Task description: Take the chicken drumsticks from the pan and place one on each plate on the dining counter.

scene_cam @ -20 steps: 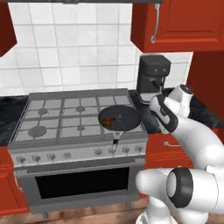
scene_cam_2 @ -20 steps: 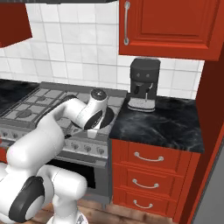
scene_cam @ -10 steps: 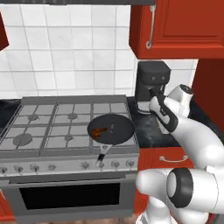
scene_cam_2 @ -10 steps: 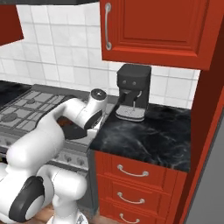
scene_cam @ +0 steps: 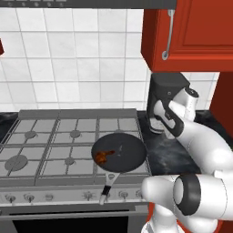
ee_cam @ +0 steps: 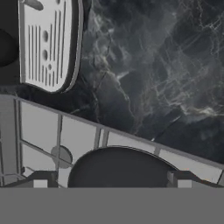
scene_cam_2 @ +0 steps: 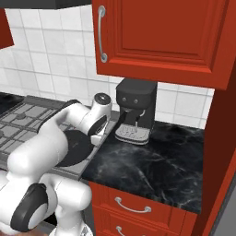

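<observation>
The pan (scene_cam: 119, 153) sits on the stove (scene_cam: 54, 145), front right burner, w/ its handle sticking out over the front edge. One reddish-brown drumstick (scene_cam: 103, 156) lies in the pan's left part; a 2nd one can't be made out. Gripper (scene_cam_2: 96, 139) hangs over the pan's right edge, just left of the black marble desk (scene_cam_2: 156, 161). Hand view: fingertips (ee_cam: 40, 183) spread wide apart over the pan's rim, nothing between them, so gripper is open & empty. Coffee machine (scene_cam_2: 135, 109) stands on the desk, behind & right of the pan, near the arm's wrist. Red cabinet (scene_cam_2: 161, 37) hangs above the machine.
</observation>
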